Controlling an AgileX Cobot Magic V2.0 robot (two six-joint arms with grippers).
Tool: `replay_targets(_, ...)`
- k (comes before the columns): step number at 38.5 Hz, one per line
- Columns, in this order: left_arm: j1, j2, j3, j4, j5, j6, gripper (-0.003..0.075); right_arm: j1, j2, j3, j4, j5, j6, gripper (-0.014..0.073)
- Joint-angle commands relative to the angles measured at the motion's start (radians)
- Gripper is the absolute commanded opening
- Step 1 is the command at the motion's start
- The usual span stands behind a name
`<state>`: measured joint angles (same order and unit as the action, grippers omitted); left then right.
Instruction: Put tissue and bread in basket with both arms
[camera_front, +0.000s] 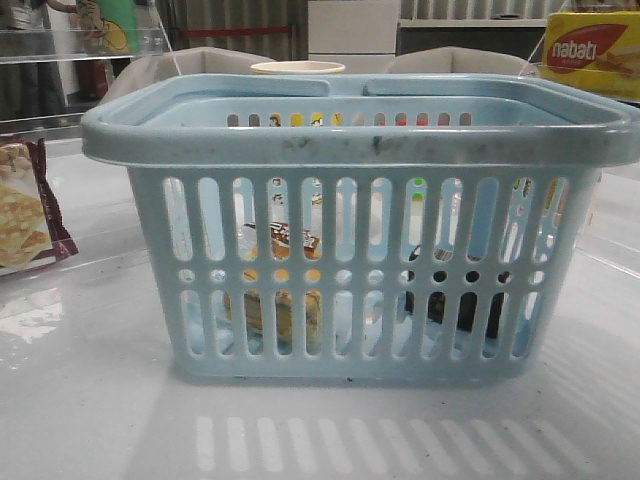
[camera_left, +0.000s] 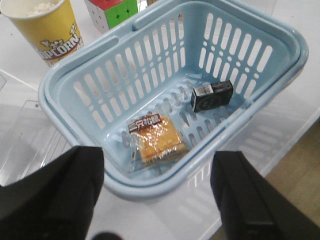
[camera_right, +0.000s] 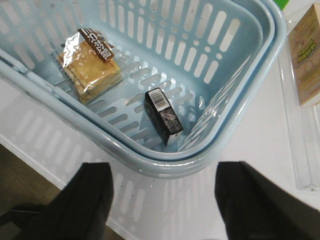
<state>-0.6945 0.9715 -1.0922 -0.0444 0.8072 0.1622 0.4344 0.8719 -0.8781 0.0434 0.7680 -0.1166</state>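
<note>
The light blue basket (camera_front: 350, 150) stands in the middle of the table. The bread (camera_left: 157, 137) in its clear packet lies on the basket floor, and shows in the right wrist view (camera_right: 92, 67) and through the slots in the front view (camera_front: 285, 300). The black tissue pack (camera_left: 212, 95) lies beside it on the floor, apart from it; it shows in the right wrist view (camera_right: 164, 116) and the front view (camera_front: 455, 295). My left gripper (camera_left: 157, 200) is open and empty above the table outside the basket rim. My right gripper (camera_right: 162, 200) is open and empty, likewise outside the rim.
A popcorn cup (camera_left: 47, 27) and a coloured cube (camera_left: 112, 11) stand behind the basket. A maroon-edged cracker packet (camera_front: 25, 210) lies at the left. A yellow Nabati box (camera_front: 595, 50) is at the back right. A carton (camera_right: 306, 55) sits in a clear tray right of the basket.
</note>
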Motion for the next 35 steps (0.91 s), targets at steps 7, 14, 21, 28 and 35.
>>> replay_targets(7,-0.007,-0.246,0.203,-0.011,-0.063,-0.053,0.0507,0.001,-0.006,-0.025,-0.01,-0.062,-0.006,0.0545)
replay_targets(14,-0.007,-0.351,0.316,0.008,-0.063,-0.118,0.0507,0.001,-0.006,-0.025,-0.01,-0.056,-0.006,0.0545)
replay_targets(21,-0.007,-0.371,0.371,0.027,-0.066,-0.118,0.0507,0.001,-0.006,-0.025,-0.01,-0.038,-0.006,0.0545)
replay_targets(28,-0.007,-0.371,0.373,0.035,-0.077,-0.118,0.0507,0.001,-0.051,-0.005,-0.009,0.012,-0.006,0.0545)
replay_targets(35,-0.007,-0.371,0.373,0.035,-0.088,-0.118,0.0507,0.001,-0.192,0.105,-0.008,-0.005,-0.006,0.0545)
